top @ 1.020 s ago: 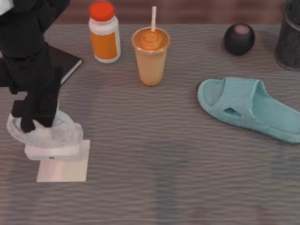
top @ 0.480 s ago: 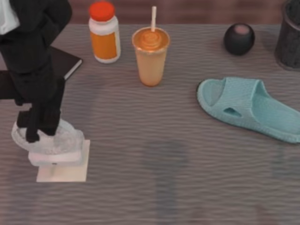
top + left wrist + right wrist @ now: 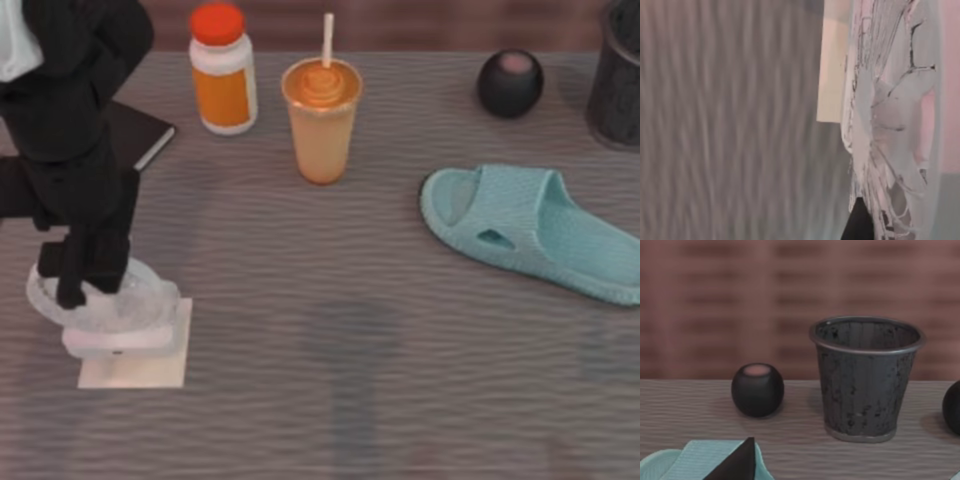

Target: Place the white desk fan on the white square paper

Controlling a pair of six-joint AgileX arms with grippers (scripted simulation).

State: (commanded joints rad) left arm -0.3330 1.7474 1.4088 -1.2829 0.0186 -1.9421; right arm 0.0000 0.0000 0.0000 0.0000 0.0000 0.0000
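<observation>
- far left of the table: left gripper (image 3: 88, 275) poised above the white desk fan (image 3: 110, 310), fingers closed around the round grilled head, reaching down from above so the base hangs free underneath.
- fan base overlapping the far edge of the white square paper (image 3: 135, 370); more of the sheet bare on the near side, so probably not yet centred. whether the base is touching the sheet or just above it cannot be told from overhead.
- left wrist view filled by the fan's grille (image 3: 890, 125) close against the camera, a strip of the paper (image 3: 832, 65) showing past its rim, which fits a grip held from the head's side.
- judged as the last stretch of the placing step: a small nudge toward the near edge, then release, looks like what remains. risk judged: a base set half off the sheet, or a tip when the fingers let go of the top-heavy head.
- black notebook (image 3: 135, 135) lying just behind the arm, not part of the job.
- orange pill bottle (image 3: 223, 70) and orange drink cup (image 3: 321, 115) with a straw standing at the back, well apart from the fan.
- teal slipper (image 3: 530, 230) lying right of centre, a dark ball (image 3: 510, 82) and a dark bucket (image 3: 615, 75) at the back right.
- right gripper out of the top view, parked; its own wrist view facing the bucket and ball, one dark fingertip at the frame's edge, opening not discernible.
</observation>
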